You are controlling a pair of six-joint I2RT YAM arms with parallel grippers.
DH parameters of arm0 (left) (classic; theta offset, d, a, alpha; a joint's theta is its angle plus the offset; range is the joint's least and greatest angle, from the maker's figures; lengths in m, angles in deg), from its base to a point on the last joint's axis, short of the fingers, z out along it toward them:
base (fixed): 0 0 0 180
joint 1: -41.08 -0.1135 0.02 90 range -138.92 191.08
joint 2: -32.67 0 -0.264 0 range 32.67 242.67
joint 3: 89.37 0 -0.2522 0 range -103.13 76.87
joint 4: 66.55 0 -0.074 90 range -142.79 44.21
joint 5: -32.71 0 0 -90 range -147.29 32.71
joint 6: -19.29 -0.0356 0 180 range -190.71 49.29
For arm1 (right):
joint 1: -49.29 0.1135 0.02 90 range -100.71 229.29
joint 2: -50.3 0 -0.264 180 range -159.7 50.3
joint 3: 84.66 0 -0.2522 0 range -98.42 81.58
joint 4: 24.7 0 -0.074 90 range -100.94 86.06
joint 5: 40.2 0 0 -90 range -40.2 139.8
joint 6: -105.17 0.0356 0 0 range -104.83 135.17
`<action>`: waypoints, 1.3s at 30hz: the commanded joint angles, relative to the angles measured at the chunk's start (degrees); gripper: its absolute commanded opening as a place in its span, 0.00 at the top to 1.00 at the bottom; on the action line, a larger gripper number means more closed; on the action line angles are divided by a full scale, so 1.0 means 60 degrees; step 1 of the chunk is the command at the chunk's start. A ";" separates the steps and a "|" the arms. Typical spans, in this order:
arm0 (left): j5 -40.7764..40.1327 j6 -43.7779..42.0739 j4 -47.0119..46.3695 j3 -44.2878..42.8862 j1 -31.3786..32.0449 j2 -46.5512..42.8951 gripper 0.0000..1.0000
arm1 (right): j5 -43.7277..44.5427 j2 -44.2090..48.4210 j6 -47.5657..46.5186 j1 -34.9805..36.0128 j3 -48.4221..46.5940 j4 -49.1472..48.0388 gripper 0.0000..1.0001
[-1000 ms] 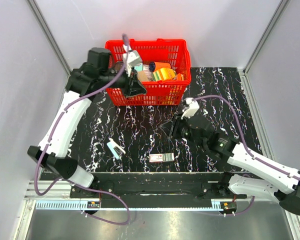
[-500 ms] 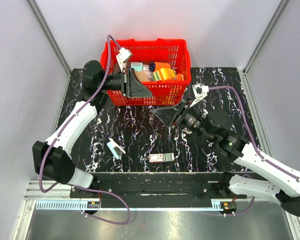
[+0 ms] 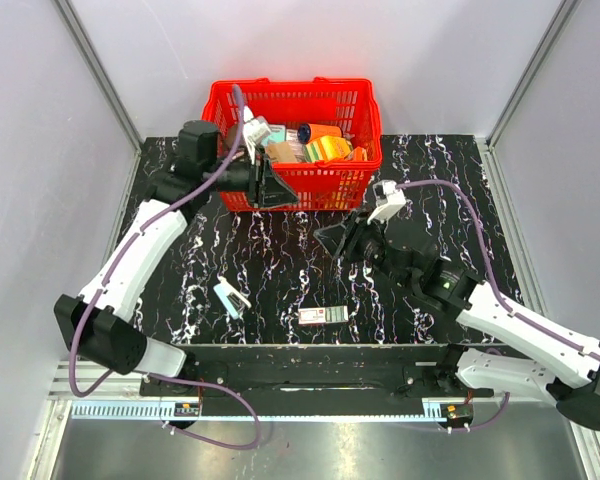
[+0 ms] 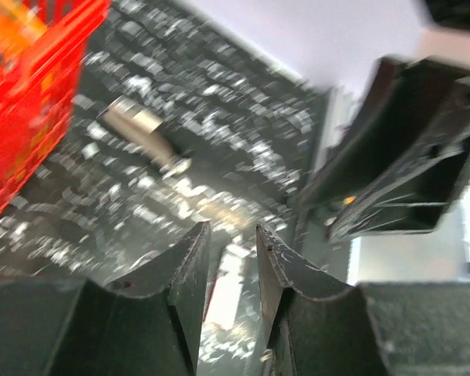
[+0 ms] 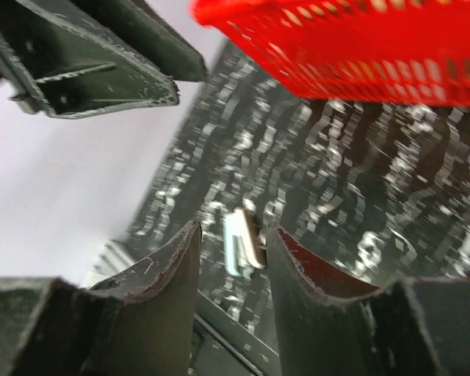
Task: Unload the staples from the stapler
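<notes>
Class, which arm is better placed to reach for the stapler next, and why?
Probably the right: its wrist view frames the stapler between its open jaws, while the left arm's jaws hover by the basket.

One stapler (image 3: 231,297), one box (image 3: 322,316), one basket (image 3: 310,192); perhaps five items (image 3: 325,148) inside.

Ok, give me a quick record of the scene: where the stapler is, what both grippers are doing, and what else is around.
stapler: lying on the table, near left, untouched
left gripper: by the red basket front, slightly open, empty
right gripper: over mid-table, slightly open, empty
other: small white-and-red box near the front edge
</notes>
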 commanded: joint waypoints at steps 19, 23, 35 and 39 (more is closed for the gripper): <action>-0.5084 -0.6106 0.3372 0.2354 0.0459 0.0539 0.59 | 0.2947 -0.7330 -0.0100 -0.2313 -0.3066 0.2898 0.51; -0.5084 -0.6238 0.3533 0.2472 0.0459 0.0378 0.59 | 0.3709 -0.8812 0.0502 -0.2327 -0.3974 0.3059 0.48; -0.4908 -0.6224 0.3636 0.2487 0.0430 0.0245 0.59 | 0.5116 -1.0046 0.1309 -0.2883 -0.4241 0.2886 0.47; -0.4835 -0.6194 0.3636 0.2560 0.0445 0.0260 0.59 | 0.5322 -1.0031 0.1133 -0.3015 -0.3772 0.1977 0.46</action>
